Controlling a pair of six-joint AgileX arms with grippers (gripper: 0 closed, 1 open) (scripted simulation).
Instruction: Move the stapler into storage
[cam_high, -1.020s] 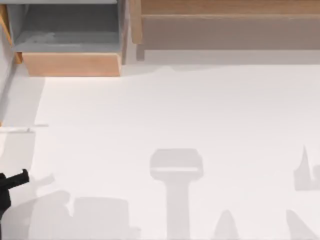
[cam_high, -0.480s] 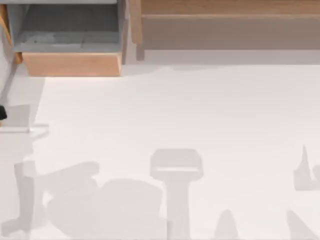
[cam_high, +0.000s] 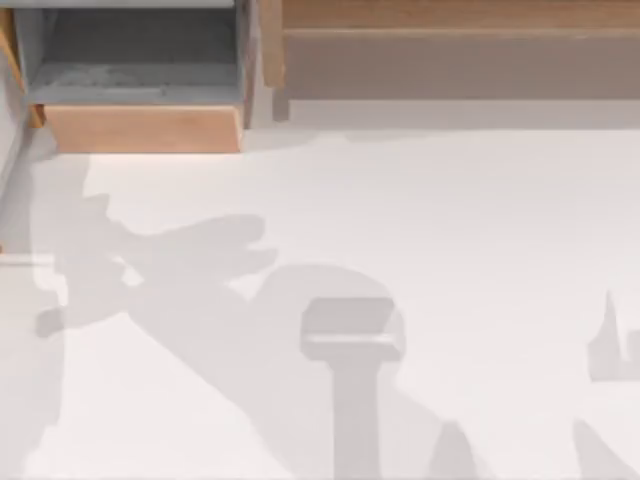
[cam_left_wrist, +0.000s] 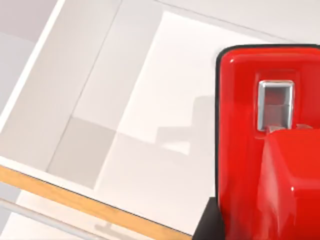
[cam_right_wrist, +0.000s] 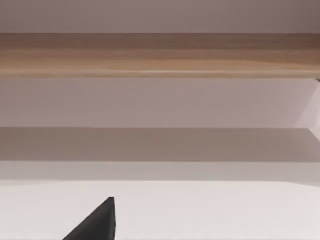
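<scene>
At top left of table sits open drawer; left tool grips red stapler w/ black finger.

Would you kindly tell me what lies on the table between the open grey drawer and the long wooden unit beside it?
Nothing: in the top view, a narrow bare strip of white table separates the drawer from the wooden unit.

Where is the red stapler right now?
The stapler looms close in the left wrist view, carried above the white table, apparently in the left end effector. The grey drawer sits at the top view's upper left.
</scene>
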